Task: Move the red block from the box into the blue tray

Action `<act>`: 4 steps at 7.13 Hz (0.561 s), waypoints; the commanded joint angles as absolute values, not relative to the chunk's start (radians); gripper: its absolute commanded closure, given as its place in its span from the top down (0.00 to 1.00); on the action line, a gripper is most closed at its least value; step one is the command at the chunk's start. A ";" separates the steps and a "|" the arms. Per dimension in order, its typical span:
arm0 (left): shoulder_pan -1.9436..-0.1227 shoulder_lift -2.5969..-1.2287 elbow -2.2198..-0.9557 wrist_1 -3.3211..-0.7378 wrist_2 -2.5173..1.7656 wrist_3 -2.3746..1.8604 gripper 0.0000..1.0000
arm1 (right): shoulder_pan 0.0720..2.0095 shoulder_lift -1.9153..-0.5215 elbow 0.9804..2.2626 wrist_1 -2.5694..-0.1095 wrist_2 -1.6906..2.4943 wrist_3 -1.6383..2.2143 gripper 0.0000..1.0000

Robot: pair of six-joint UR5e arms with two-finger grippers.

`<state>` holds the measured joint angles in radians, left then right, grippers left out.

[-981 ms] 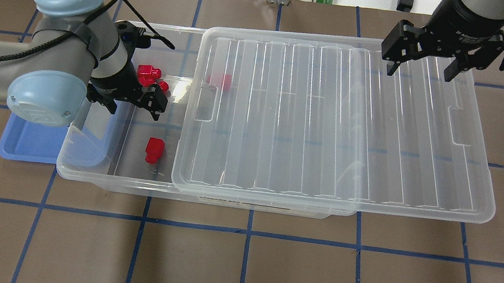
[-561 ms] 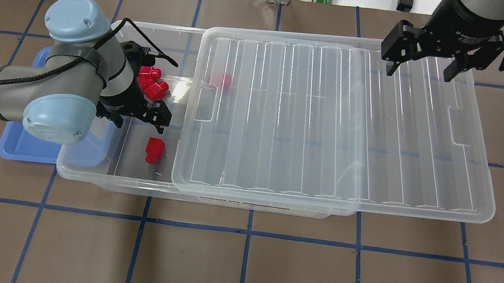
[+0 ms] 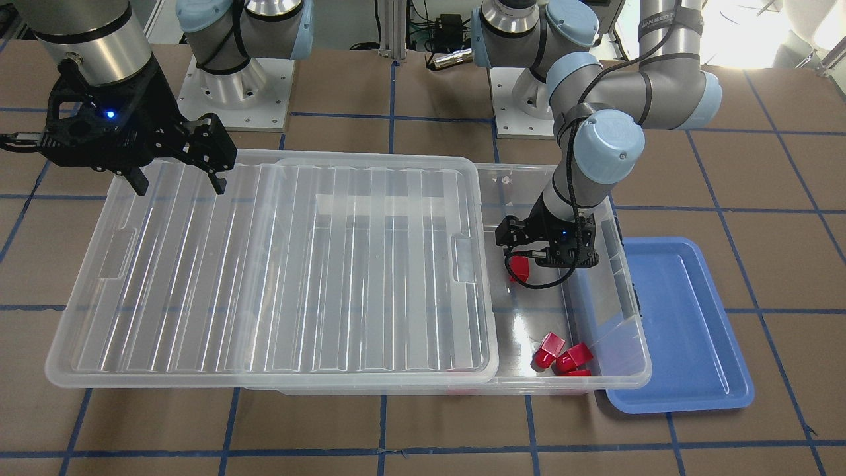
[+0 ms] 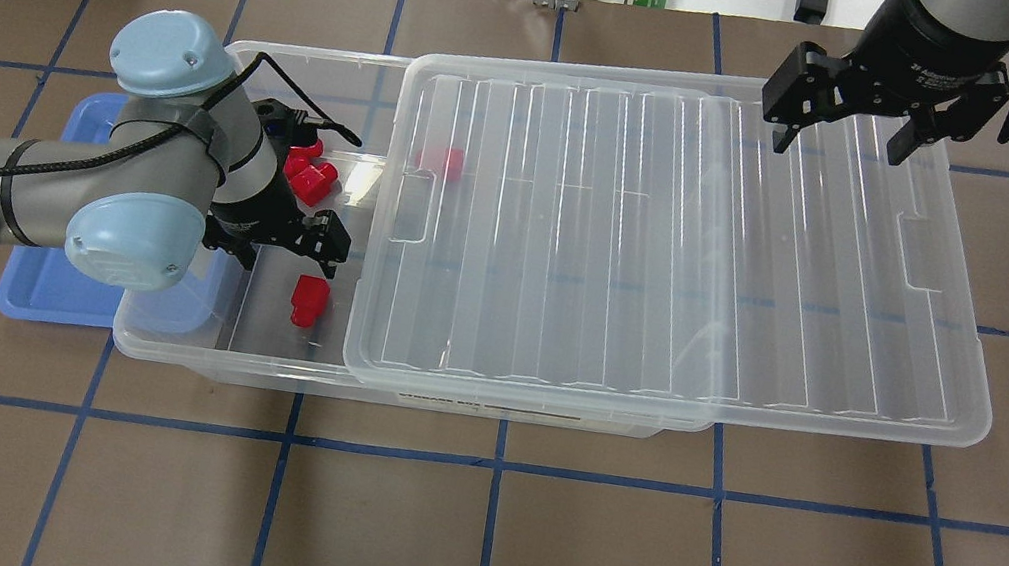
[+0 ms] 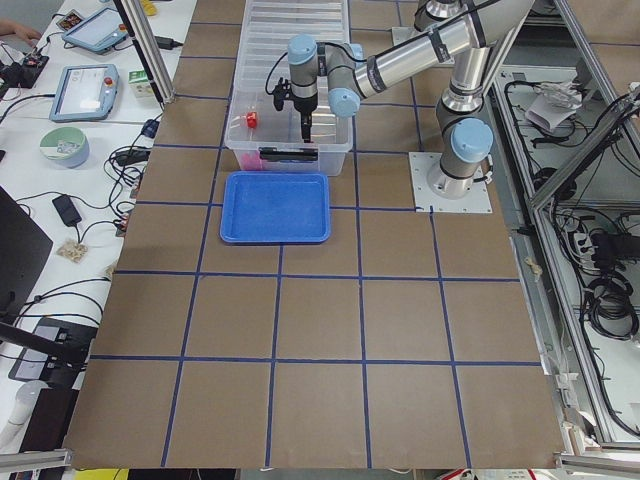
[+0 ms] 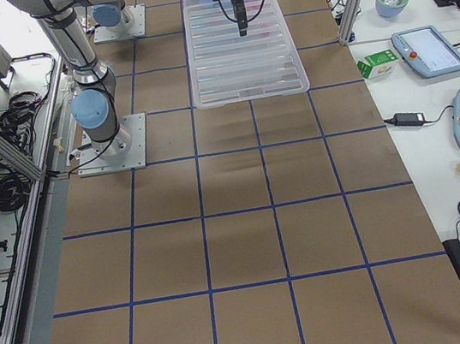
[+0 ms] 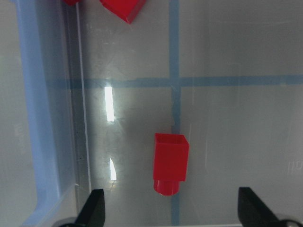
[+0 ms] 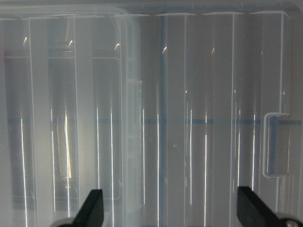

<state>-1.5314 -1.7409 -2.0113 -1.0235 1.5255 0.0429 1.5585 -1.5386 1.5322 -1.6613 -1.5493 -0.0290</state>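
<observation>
A lone red block (image 4: 308, 301) lies on the floor of the clear box (image 4: 180, 348), in its uncovered left end. My left gripper (image 4: 281, 256) is open and empty inside the box, just behind the block. In the left wrist view the block (image 7: 170, 163) lies between the spread fingers of the gripper (image 7: 173, 210). The blue tray (image 4: 47, 292) lies on the table against the box's left end, partly under my left arm. My right gripper (image 4: 841, 139) is open and empty above the lid's far right corner.
Several more red blocks (image 4: 310, 171) lie clustered at the box's far left. One more (image 4: 443, 162) shows through the ribbed clear lid (image 4: 672, 249), which is slid right and covers most of the box. Cables and a green carton lie beyond the table's far edge.
My left arm has moved down, bringing the open gripper closer to the lone block. The right arm has not moved.
</observation>
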 commanded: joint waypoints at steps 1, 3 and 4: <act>-1.528 -1.766 -2.028 -0.999 1.505 0.043 1.00 | 1.559 -1.539 1.532 -1.661 -1.548 -0.029 1.00; -1.503 -1.785 -2.034 -0.971 1.503 0.043 1.00 | 1.559 -1.539 1.532 -1.661 -1.548 -0.029 1.00; -1.503 -1.793 -2.039 -0.968 1.503 0.041 1.00 | 1.559 -1.539 1.532 -1.661 -1.548 -0.029 1.00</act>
<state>-1.5087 -1.7821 -2.0334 -0.9776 1.5041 0.0430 1.5585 -1.5386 1.5325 -1.6613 -1.5479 -0.0291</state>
